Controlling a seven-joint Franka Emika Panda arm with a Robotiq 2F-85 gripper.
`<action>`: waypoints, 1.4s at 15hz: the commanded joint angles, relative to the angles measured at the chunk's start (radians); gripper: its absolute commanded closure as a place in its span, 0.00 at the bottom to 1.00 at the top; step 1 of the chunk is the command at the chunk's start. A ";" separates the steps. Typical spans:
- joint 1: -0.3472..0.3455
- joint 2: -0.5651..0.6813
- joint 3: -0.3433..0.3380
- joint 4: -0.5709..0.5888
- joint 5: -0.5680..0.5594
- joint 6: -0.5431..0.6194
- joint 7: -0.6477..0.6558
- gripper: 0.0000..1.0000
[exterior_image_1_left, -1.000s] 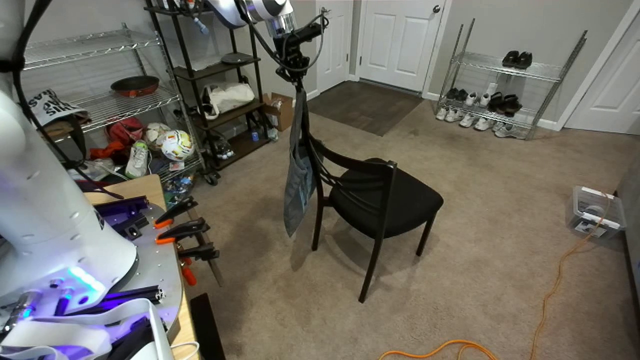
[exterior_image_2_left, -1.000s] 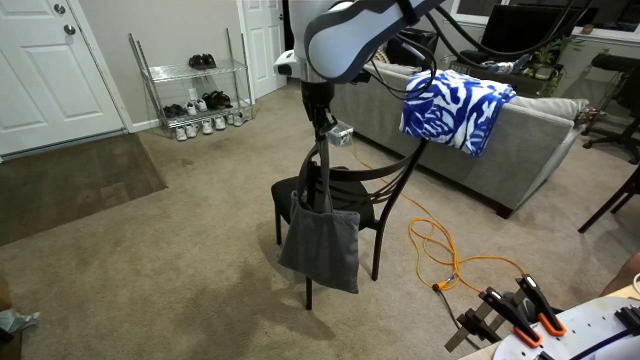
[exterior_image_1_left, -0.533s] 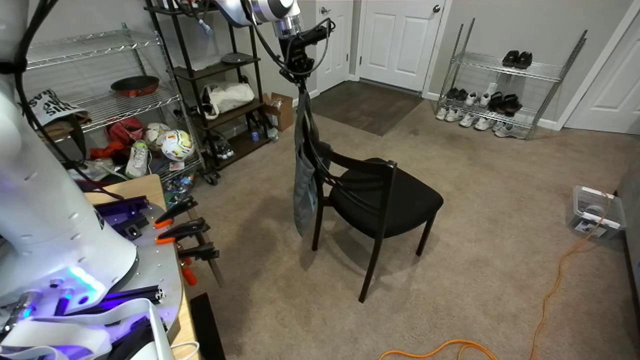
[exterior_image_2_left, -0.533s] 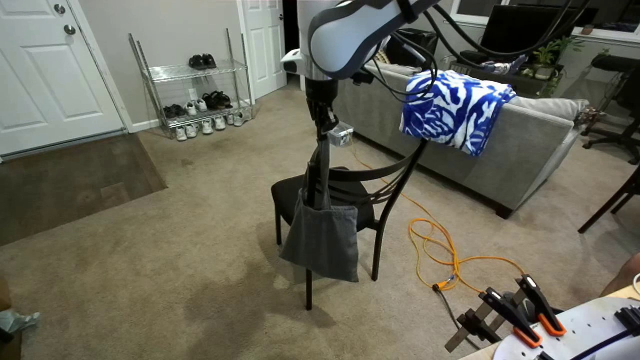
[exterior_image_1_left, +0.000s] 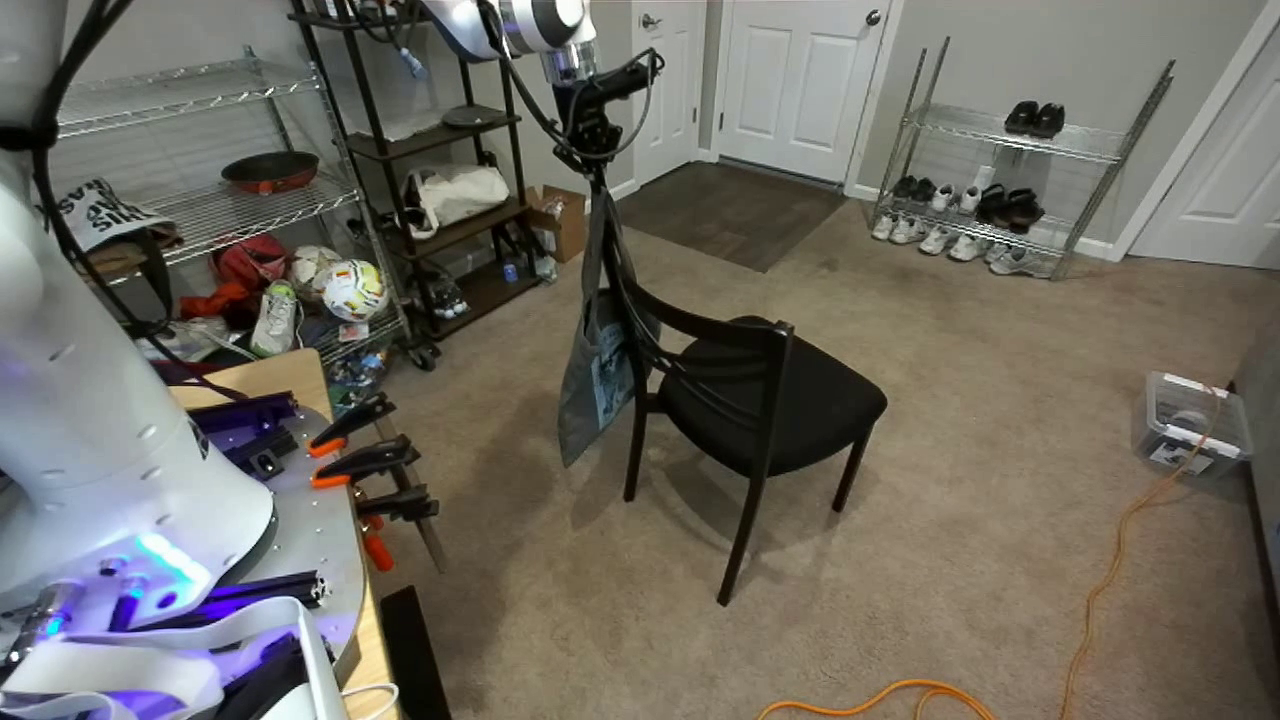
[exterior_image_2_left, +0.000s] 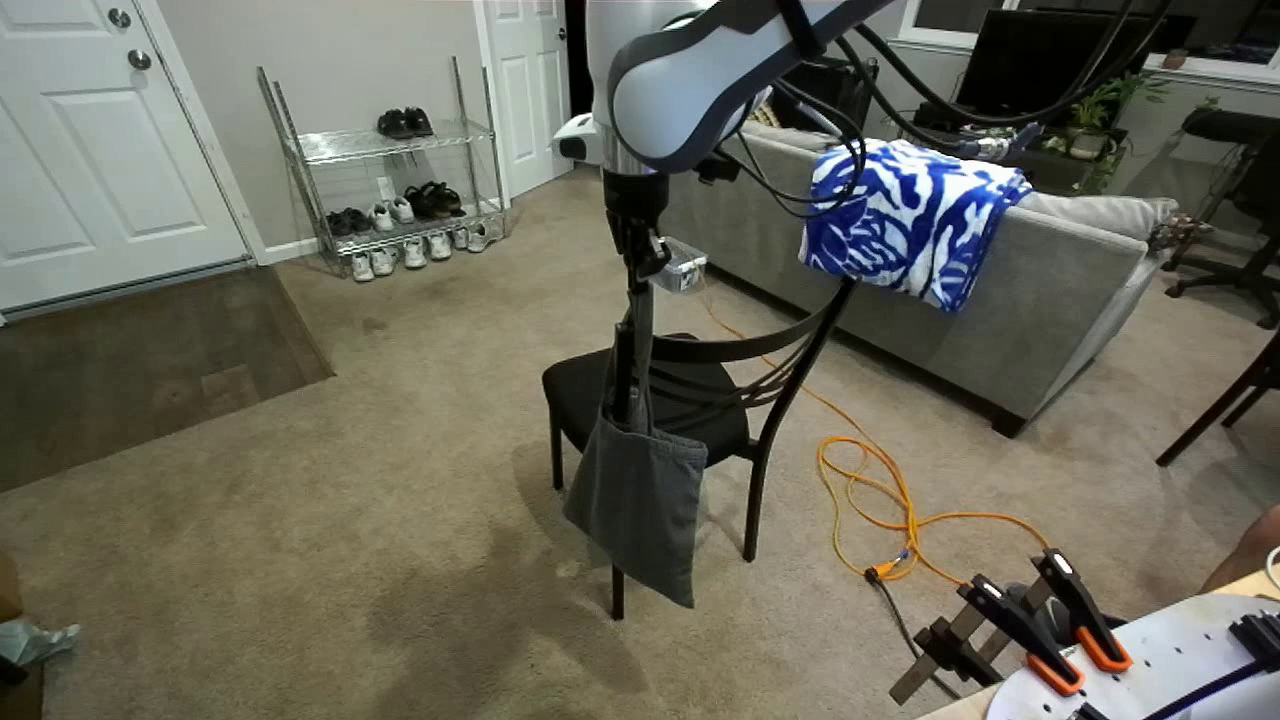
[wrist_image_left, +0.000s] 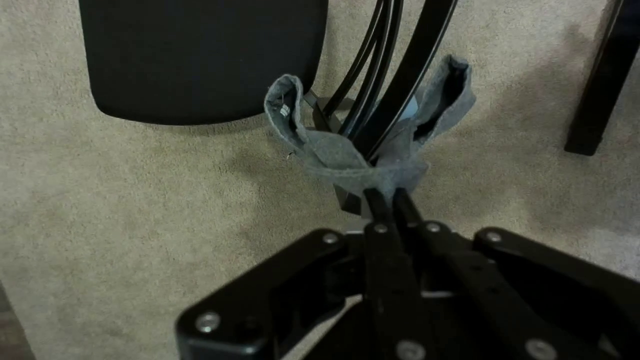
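My gripper (wrist_image_left: 386, 196) is shut on the handles of a grey cloth tote bag (wrist_image_left: 340, 152). In both exterior views the gripper (exterior_image_1_left: 592, 168) (exterior_image_2_left: 640, 275) points down above the near upper corner of a black chair (exterior_image_1_left: 780, 405). The bag (exterior_image_1_left: 598, 375) hangs below it beside the chair back, its body (exterior_image_2_left: 640, 500) tilted. The chair's back post passes between the bag's handles (exterior_image_2_left: 643, 325). In the wrist view the chair's curved back rails (wrist_image_left: 410, 75) run into the bag's opening, with the seat (wrist_image_left: 200, 60) at upper left. I cannot tell whether the handles touch the post.
A table with clamps (exterior_image_1_left: 365, 460) stands by the robot base. Shelves (exterior_image_1_left: 210, 200) with a pan and ball stand along the wall. A grey sofa (exterior_image_2_left: 980, 320) with a blue-white blanket (exterior_image_2_left: 910, 220) is behind the chair. An orange cord (exterior_image_2_left: 905, 500) lies on the carpet.
The gripper has shifted slightly and come a little lower. The bag has swung and turned, and it hangs lower along the chair post. The chair has not moved.
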 joint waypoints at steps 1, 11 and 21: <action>-0.012 -0.039 -0.001 -0.050 0.024 0.020 0.031 0.98; -0.058 -0.070 0.004 -0.135 0.064 0.073 0.083 0.49; -0.066 -0.065 0.018 -0.126 0.112 0.071 0.063 0.00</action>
